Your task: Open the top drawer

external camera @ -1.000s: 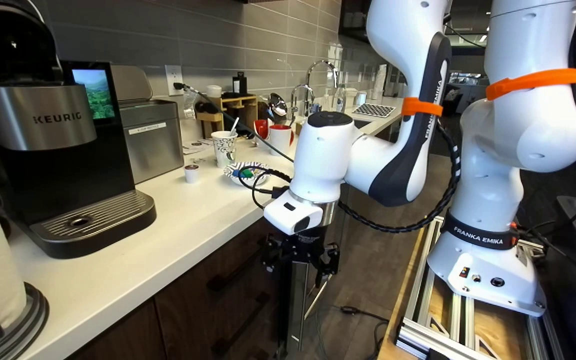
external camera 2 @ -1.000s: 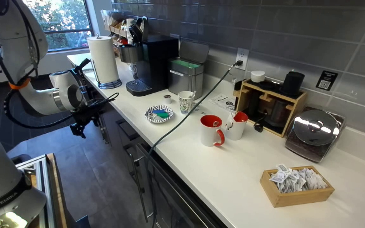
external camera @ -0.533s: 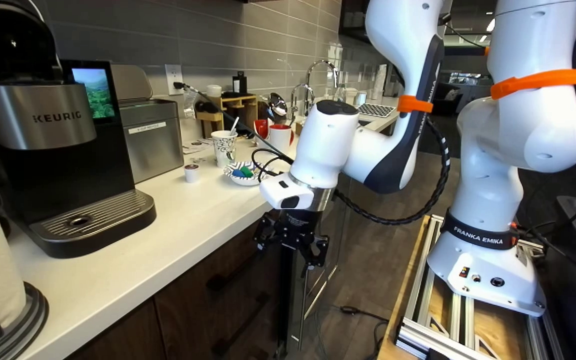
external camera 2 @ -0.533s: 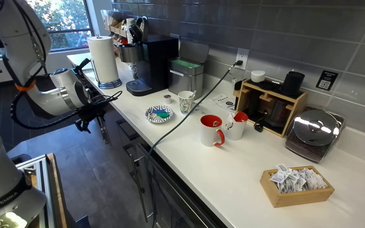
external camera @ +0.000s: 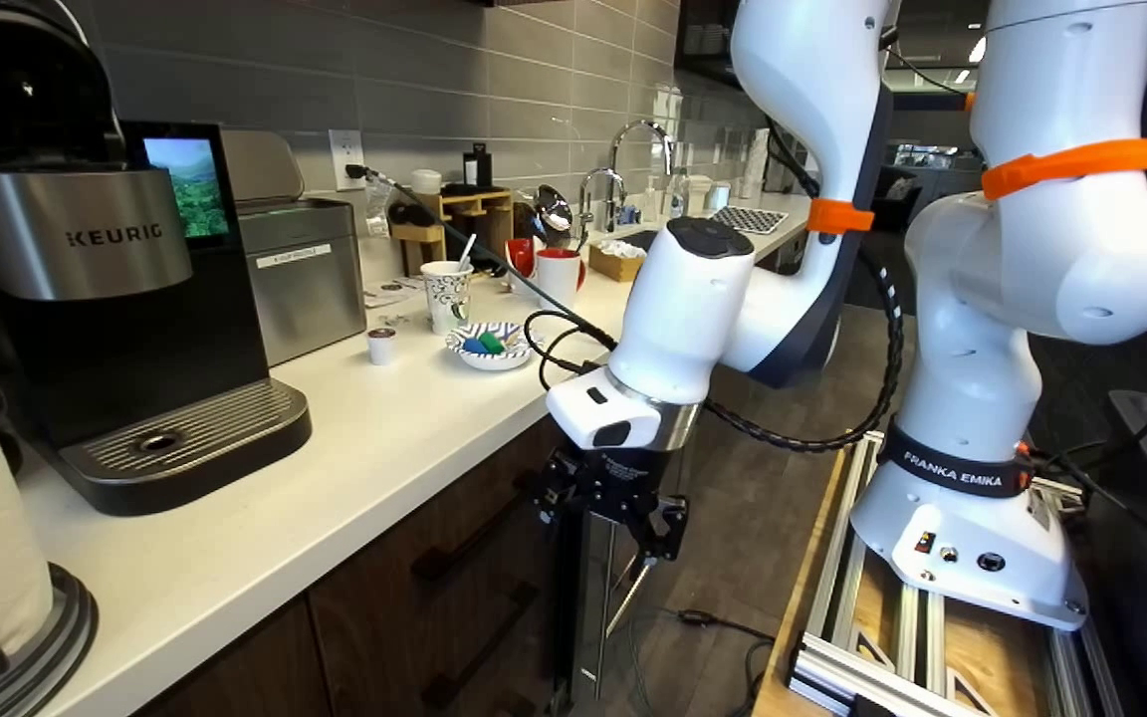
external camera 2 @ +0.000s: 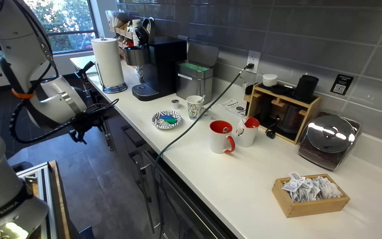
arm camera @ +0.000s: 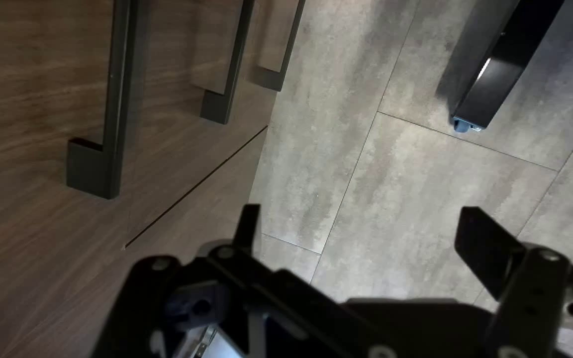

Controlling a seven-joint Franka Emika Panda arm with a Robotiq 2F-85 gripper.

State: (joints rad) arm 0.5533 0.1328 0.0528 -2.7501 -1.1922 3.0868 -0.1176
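Observation:
Under the counter, the dark brown wood front of the top drawer (external camera: 379,563) sits flush with its neighbours. Its long black handle (external camera: 474,538) runs along it, and in the wrist view that handle (arm camera: 116,99) fills the upper left. Lower drawers' handles (arm camera: 232,64) appear beyond it. My gripper (external camera: 608,528) points downward in front of the cabinet, apart from the handle and out toward the floor side. Seen from the wrist, the gripper (arm camera: 361,219) has widely spread fingers with only grey floor showing between them. The drawer's inside is hidden.
The white counter edge (external camera: 335,508) overhangs the drawers beside the arm. A dark cable (external camera 2: 191,126) crosses the counter and hangs down. An appliance with a long metal handle (external camera 2: 144,196) adjoins the drawers. A black leg (arm camera: 510,64) rests on the floor.
My gripper rose and shifted toward the counter at first, then came back outward and a little lower. It is more tilted than a second ago. The drawer front has not moved.

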